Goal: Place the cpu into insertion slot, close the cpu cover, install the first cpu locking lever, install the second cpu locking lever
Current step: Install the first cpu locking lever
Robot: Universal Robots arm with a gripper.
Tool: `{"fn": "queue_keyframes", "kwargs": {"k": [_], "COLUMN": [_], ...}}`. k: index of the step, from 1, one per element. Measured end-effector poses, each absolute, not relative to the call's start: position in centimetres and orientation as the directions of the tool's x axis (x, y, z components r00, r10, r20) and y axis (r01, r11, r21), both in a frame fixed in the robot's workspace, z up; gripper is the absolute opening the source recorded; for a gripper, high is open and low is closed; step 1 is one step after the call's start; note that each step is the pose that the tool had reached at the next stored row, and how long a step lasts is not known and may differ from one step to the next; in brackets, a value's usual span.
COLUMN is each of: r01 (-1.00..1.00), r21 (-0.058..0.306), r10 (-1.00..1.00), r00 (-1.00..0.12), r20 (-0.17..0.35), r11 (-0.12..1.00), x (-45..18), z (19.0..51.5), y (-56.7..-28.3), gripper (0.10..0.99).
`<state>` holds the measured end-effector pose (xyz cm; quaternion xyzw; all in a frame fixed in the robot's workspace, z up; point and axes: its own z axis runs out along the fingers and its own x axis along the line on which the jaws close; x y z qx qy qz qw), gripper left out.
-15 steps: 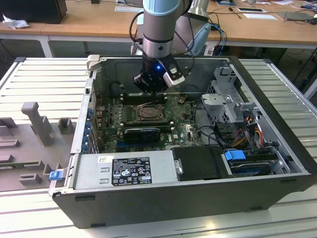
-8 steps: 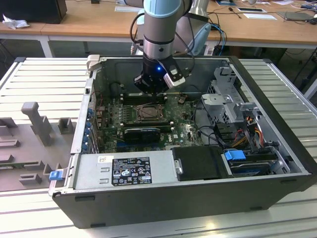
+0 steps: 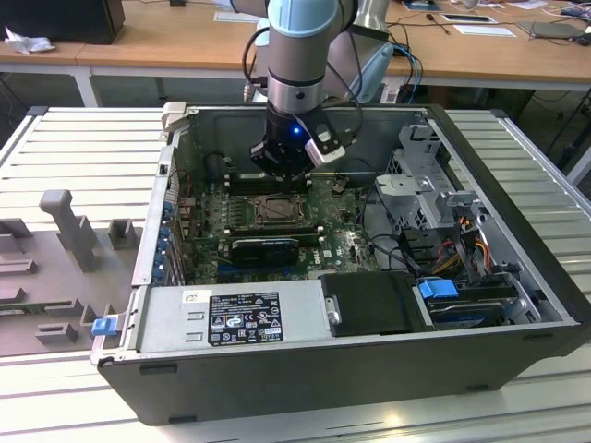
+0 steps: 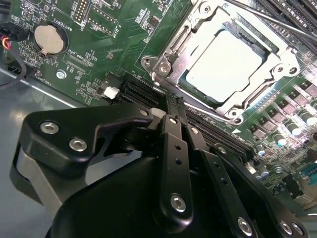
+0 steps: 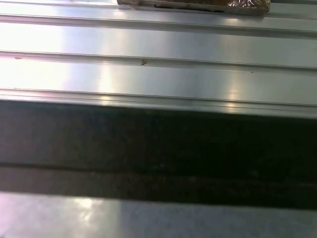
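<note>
The cpu (image 4: 223, 65) lies flat in the insertion slot (image 3: 277, 211), its pale metal top showing through the window of the cpu cover (image 4: 174, 49), which lies down over it. A thin metal lever rod (image 4: 277, 22) runs along the socket's far side. My gripper (image 4: 173, 103) hovers just beside one corner of the socket, over a long black slot (image 4: 143, 91), with its black fingers (image 4: 171, 131) pressed together and nothing between them. In the exterior view the gripper (image 3: 282, 173) hangs inside the open computer case, just behind the socket.
A black expansion card (image 3: 266, 247) lies in front of the socket, a power supply (image 3: 231, 318) nearer still, and a drive cage (image 3: 425, 185) with cables on the exterior view's right. A coin battery (image 4: 48, 38) sits on the board. The case stands on a ribbed metal table (image 5: 158, 44).
</note>
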<state>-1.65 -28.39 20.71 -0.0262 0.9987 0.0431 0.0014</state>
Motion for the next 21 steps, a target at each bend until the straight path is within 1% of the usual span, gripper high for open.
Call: {"fn": "queue_keyframes", "kwargs": {"k": [12, 21], "r01": [-0.055, -0.056], "r21": [0.069, 0.075], "r10": [-0.055, -0.056], "r00": [-0.998, -0.998], "r20": [-0.004, -0.004], "r11": [0.996, 0.996], "x": [-1.63, -1.59], "z": [20.43, 20.12], "y": [-28.44, -28.48], "gripper": [0.106, 0.106]}}
